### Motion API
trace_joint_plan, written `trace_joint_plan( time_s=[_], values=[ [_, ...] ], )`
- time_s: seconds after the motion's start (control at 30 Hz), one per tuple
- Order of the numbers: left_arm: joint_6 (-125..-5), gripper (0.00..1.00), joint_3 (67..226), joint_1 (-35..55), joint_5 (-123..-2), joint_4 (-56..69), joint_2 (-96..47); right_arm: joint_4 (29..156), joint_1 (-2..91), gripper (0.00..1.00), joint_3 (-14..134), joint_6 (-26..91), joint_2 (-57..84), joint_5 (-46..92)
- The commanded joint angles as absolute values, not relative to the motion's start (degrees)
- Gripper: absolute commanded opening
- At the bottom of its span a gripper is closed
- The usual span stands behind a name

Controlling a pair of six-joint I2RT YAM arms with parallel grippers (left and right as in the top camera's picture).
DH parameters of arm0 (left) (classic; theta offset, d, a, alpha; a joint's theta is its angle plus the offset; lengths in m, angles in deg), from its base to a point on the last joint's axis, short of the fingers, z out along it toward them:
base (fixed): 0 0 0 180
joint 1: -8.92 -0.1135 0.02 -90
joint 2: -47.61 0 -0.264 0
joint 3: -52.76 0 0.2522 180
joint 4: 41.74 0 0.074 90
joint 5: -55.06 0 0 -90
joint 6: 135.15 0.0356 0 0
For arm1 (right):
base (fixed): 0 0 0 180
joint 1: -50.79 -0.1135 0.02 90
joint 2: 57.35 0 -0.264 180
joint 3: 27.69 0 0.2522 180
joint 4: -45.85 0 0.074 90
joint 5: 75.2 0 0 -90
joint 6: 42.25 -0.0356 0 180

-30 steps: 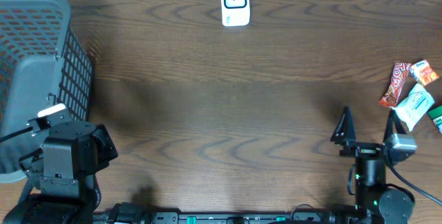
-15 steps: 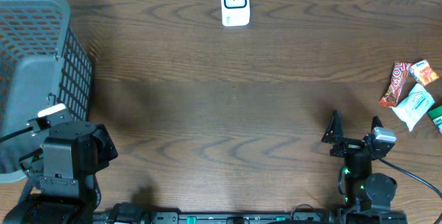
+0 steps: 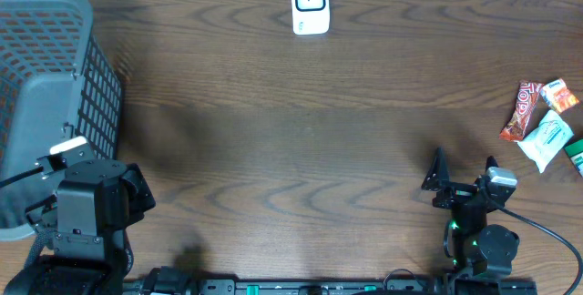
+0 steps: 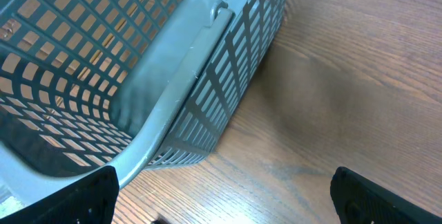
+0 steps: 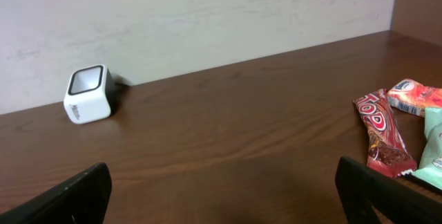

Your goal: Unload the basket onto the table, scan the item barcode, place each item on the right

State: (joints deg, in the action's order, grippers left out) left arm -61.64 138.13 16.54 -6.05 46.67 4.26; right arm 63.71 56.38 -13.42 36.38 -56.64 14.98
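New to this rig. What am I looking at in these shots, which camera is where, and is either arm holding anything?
This is a pair of small robot arms at a wooden table, each ending in a two-finger pincer. The wide picture looks straight down from above, and the arms sit at its bottom edge. The other two pictures come from cameras on the wrists, so the dark shapes in their lower corners are that arm's own fingers. The left pincer faces a grey mesh basket. The right pincer looks across the table at a small white barcode scanner by the wall. To its right lie a few snack packets, among them a red bar. Both pincers stand open and hold nothing.
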Motion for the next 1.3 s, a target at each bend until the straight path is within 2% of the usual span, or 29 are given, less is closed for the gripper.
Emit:
trace_joint_plan(
  time_s=[0.0, 0.83, 1.0, 1.27],
  values=[
    [-61.4, 0.98, 138.2, 16.7, -5.3, 46.8, 4.2, 63.8, 55.9, 0.99, -13.6, 35.8, -57.0, 14.3],
    [-63.4, 0.98, 138.1, 16.7, -7.6, 45.9, 5.3, 63.8, 55.9, 0.99, -13.6, 35.8, -57.0, 14.3],
    [-63.7, 0.98, 134.0, 16.7, -8.8, 37.6, 9.4, 63.8, 55.9, 0.99, -13.6, 35.8, -57.0, 14.3],
    [-63.7, 0.98, 117.1, 16.6, -9.1, 16.7, 23.4, 63.8, 55.9, 0.99, -13.6, 35.8, -57.0, 14.3]
  ],
)
